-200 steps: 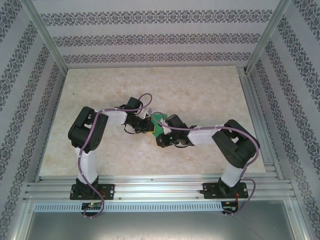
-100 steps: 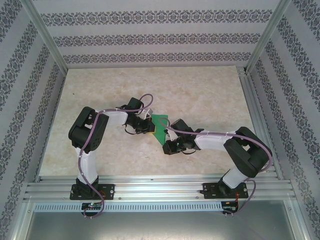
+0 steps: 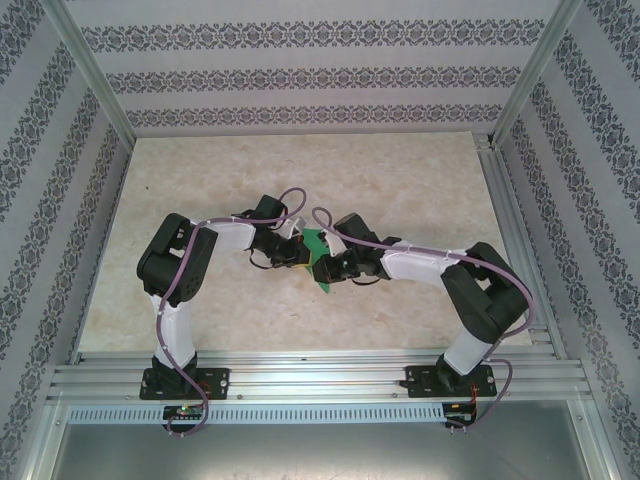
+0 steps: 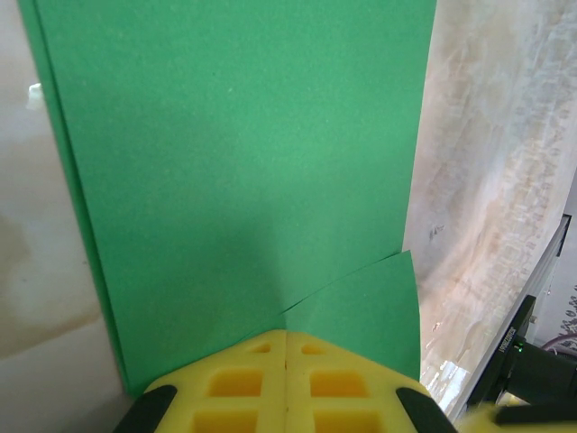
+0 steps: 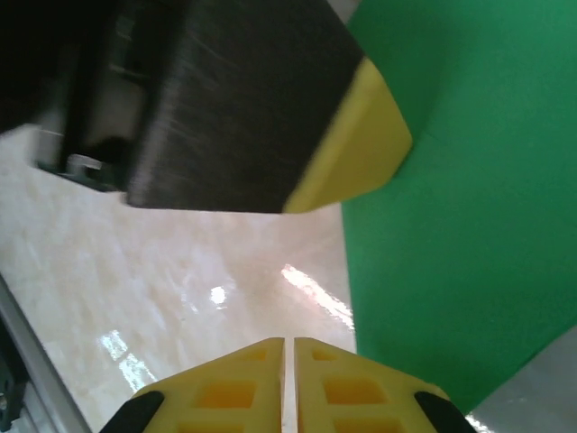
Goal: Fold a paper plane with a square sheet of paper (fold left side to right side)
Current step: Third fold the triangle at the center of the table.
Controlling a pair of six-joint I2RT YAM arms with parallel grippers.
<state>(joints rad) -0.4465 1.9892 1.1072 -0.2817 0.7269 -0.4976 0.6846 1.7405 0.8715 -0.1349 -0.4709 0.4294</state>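
The square sheet of paper (image 3: 324,280) is bright green and stands partly lifted at the middle of the table, between my two grippers. In the left wrist view the paper (image 4: 243,153) takes up most of the frame, with a smaller overlapping flap (image 4: 365,311) at lower right. My left gripper (image 4: 287,336) is shut on its near edge, and a crease starts right at the fingertips. My right gripper (image 5: 288,345) is shut with nothing between its pads, low at the right side of the paper (image 5: 460,225). The left gripper's yellow-tipped finger (image 5: 356,149) hangs above it.
The marble-patterned table (image 3: 400,180) stretches out behind and to both sides of the arms. Patterned walls and aluminium posts enclose it. A metal rail (image 3: 320,375) runs along the near edge by the arm bases.
The right gripper drew back toward the near right, uncovering more of the paper, then swung in close against it again. The left gripper has kept its hold in place.
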